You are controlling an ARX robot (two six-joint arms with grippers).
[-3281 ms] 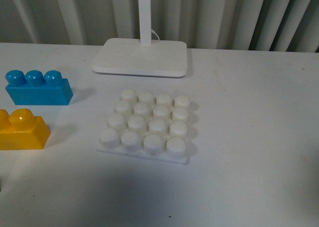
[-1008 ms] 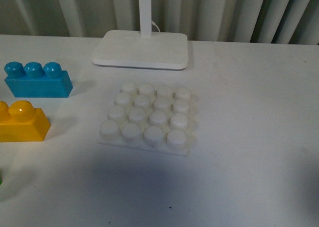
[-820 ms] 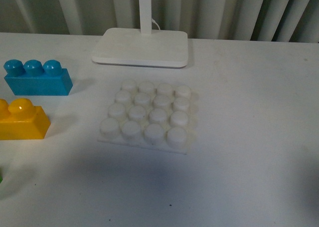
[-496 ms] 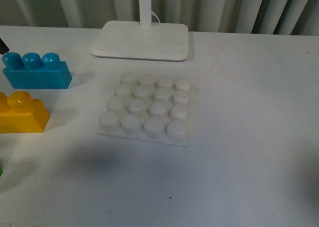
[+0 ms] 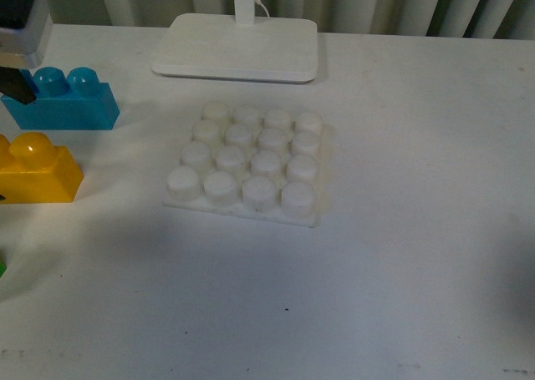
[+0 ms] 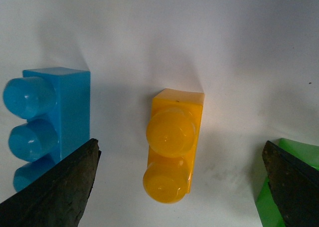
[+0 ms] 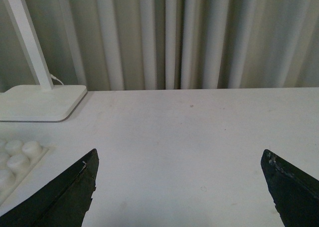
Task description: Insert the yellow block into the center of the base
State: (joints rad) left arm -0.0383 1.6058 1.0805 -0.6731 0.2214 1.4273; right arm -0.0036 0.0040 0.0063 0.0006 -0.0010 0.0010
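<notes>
A: yellow block [image 6: 172, 147] where?
B: on counter [image 5: 401, 230], well left of base [image 5: 238, 210], near blue brick [image 6: 55, 117]. My left claw [image 6: 179, 146] hangs over it, jaws wide; right claw [image 7: 179, 187] wide too, empty. I'd descend centred, pinch its long sides, keep clear of blue brick
A: any writing?
B: none readable

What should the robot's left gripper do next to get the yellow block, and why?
Probably lower straight down. The left gripper is open, and in its wrist view the glossy yellow two-stud plastic block lies untouched, centred between its fingers. The blue three-stud plastic brick sits beside one finger, so drifting sideways risks a bump.
</notes>
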